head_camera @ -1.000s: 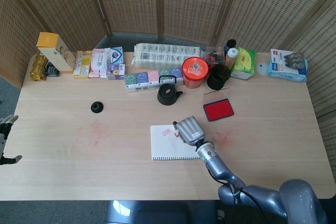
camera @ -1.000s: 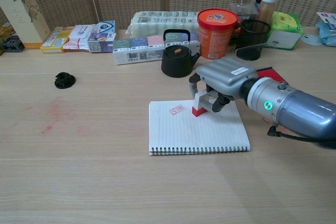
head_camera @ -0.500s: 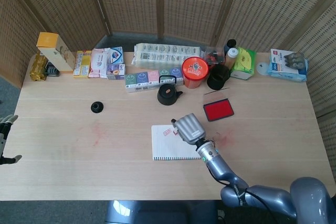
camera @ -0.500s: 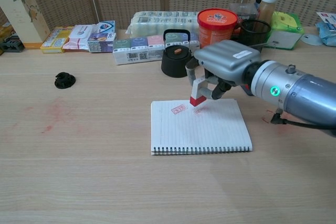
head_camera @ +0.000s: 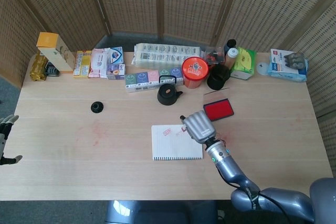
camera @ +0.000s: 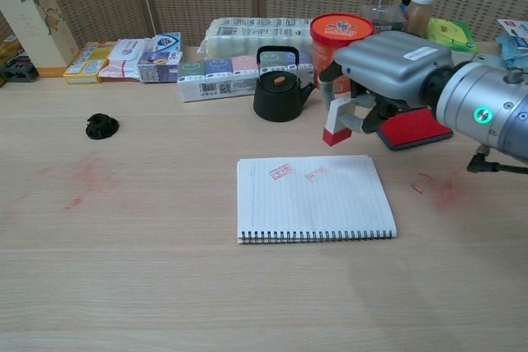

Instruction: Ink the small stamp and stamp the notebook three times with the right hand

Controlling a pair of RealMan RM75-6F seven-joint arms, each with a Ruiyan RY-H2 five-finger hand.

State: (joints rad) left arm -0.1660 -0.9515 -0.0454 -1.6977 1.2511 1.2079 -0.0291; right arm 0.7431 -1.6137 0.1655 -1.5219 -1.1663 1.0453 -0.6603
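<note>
The white spiral notebook lies open at the table's middle with two red stamp marks near its top edge. My right hand hovers above the notebook's upper right corner, gripping the small white stamp with its red base tilted down. The red ink pad lies just right of the stamp, partly behind the hand. My left hand hangs at the table's far left edge, fingers apart and holding nothing.
A black kettle and a red tub stand behind the notebook. Boxes and packets line the back. A small black cap sits at the left. Red ink smears mark the table left and right.
My right hand lifted the stamp off the page, leaving a second mark, and carried it up and to the right toward the ink pad.
</note>
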